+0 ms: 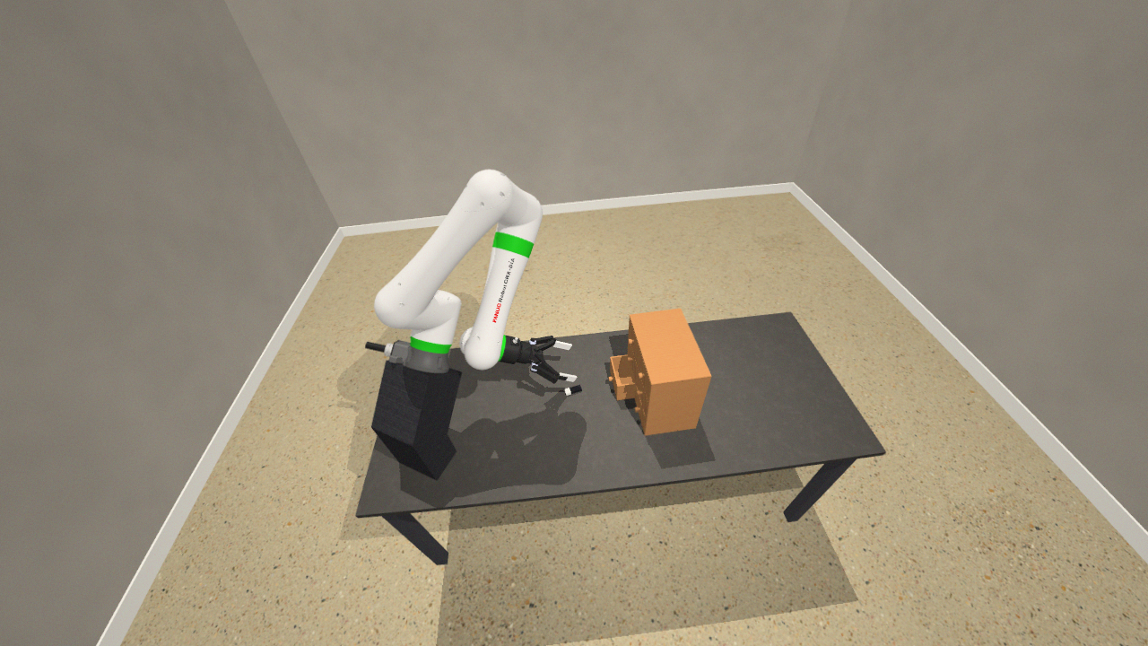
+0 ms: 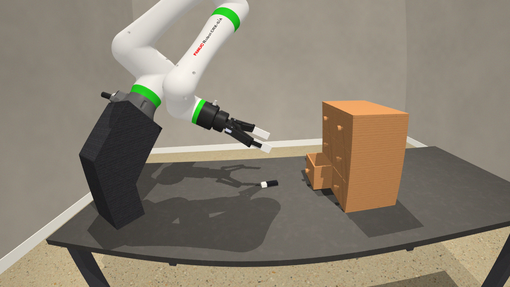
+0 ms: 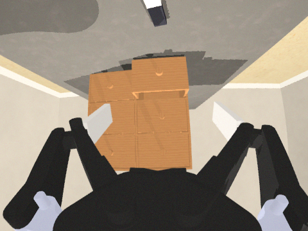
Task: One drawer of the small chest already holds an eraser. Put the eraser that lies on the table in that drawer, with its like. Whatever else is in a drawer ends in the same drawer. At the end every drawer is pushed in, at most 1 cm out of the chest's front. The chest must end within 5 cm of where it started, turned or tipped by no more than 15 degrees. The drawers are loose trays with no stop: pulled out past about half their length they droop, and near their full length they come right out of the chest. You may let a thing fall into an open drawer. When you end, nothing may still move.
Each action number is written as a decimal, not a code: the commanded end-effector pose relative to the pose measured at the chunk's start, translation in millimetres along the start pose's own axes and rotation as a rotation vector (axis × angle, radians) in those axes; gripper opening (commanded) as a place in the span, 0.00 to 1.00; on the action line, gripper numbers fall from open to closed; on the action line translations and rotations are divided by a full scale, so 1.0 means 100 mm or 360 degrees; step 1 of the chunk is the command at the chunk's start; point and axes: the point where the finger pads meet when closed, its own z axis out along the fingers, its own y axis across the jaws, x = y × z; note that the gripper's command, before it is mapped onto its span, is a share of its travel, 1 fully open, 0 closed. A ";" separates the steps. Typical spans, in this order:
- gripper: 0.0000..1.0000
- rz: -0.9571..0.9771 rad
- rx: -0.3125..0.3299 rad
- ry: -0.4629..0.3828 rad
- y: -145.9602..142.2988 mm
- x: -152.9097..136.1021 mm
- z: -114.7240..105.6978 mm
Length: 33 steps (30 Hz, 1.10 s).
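Observation:
The eraser (image 1: 573, 390) (image 2: 269, 183) (image 3: 156, 13), black with a white end, lies on the table between the robot's base and the chest. The orange wooden chest (image 1: 681, 345) (image 2: 377, 160) (image 3: 162, 144) stands upright with two columns of three drawers. Its bottom drawer in the far column (image 1: 622, 380) (image 2: 321, 177) (image 3: 160, 77) is pulled part way out; the other drawers look pushed in. What lies inside the open drawer is hidden. My gripper (image 1: 568, 361) (image 2: 266, 140) (image 3: 161, 111) is wide open and empty, above the table, tilted forward toward the chest's front.
The dark table (image 1: 770, 385) (image 2: 292, 232) (image 3: 54, 48) bears the robot's black base (image 1: 413, 417) (image 2: 115, 160) at one end. Small round knobs stick out from the chest's drawer fronts.

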 end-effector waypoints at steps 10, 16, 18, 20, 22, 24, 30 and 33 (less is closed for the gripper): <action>0.00 -0.0057 0.0021 -0.0237 -0.04 0.11 0.13; 0.00 -0.0057 0.0021 -0.0237 -0.04 0.11 0.13; 0.00 -0.0057 0.0021 -0.0237 -0.04 0.11 0.13; 0.00 -0.0057 0.0021 -0.0237 -0.04 0.11 0.13; 0.00 -0.0057 0.0021 -0.0237 -0.04 0.11 0.13; 0.00 -0.0057 0.0021 -0.0237 -0.04 0.11 0.13; 0.00 -0.0057 0.0021 -0.0237 -0.04 0.11 0.13; 0.00 -0.0056 0.0021 -0.0237 -0.04 0.11 0.13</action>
